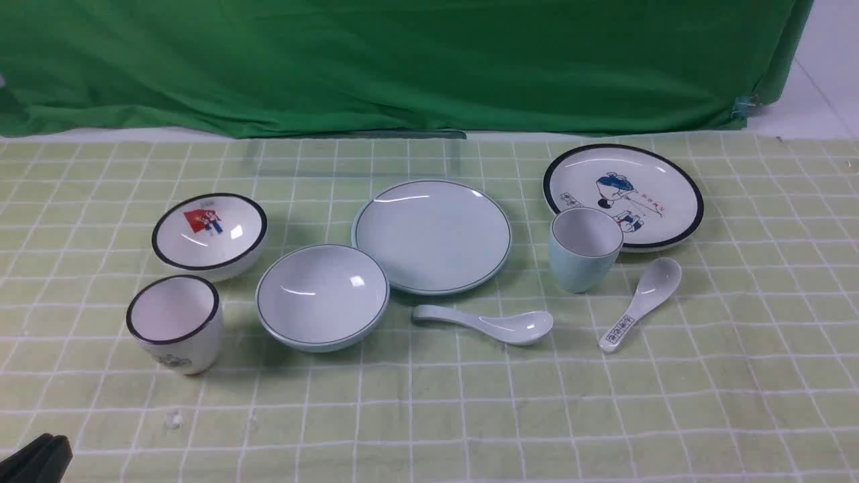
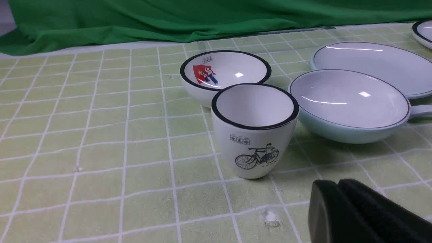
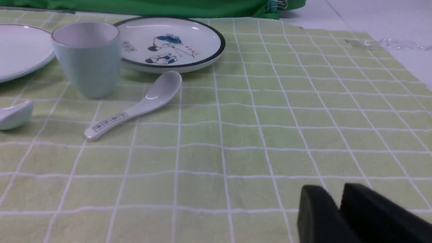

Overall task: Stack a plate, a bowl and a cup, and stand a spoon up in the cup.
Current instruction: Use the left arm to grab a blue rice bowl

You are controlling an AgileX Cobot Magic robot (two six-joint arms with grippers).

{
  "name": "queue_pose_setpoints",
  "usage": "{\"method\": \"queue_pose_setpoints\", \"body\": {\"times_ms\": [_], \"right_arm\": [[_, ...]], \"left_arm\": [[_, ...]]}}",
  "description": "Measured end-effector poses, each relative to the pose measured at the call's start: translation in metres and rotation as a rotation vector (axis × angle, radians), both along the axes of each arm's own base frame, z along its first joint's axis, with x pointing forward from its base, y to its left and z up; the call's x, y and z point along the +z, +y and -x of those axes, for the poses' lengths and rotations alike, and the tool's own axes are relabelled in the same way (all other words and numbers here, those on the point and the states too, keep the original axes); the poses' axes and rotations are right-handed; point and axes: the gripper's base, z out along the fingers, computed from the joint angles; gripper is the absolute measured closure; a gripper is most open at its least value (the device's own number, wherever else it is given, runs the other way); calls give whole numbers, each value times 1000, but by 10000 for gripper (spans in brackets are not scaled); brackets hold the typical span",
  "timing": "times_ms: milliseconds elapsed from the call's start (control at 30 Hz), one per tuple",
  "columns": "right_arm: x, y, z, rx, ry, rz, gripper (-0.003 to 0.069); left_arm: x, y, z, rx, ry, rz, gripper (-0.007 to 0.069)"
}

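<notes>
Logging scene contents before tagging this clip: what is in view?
plate: one, pale blue, centre
bowl: one, pale blue, left-front of plate
cup: one, pale blue, right of plate
spoon: one, plain bluish-white, before plate
picture plate: one, white black-rimmed, back right
picture bowl: one, white black-rimmed, back left
black-rimmed cup: one, white, before picture bowl
printed spoon: one, white, right of cup
cloth: one, green checked, under everything
backdrop: one, green, behind
left end effector: one, black, shut, near-left corner
right end effector: one, black, part open, wrist view only
</notes>
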Motion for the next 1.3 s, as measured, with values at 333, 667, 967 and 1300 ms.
{"method": "queue_pose_setpoints", "body": {"times_ms": [333, 667, 967, 1300], "right_arm": [[0, 0, 0, 0, 0, 0, 492], [0, 0, 0, 0, 0, 0, 468], [1, 0, 0, 0, -11, 2, 452], [16, -1, -1, -20, -178, -70, 429]], "left_arm": [[0, 0, 0, 0, 0, 0, 655], [0, 0, 0, 0, 0, -1, 655], [0, 0, 0, 0, -1, -3, 655], [17, 1, -2, 14, -189, 42, 655]]}}
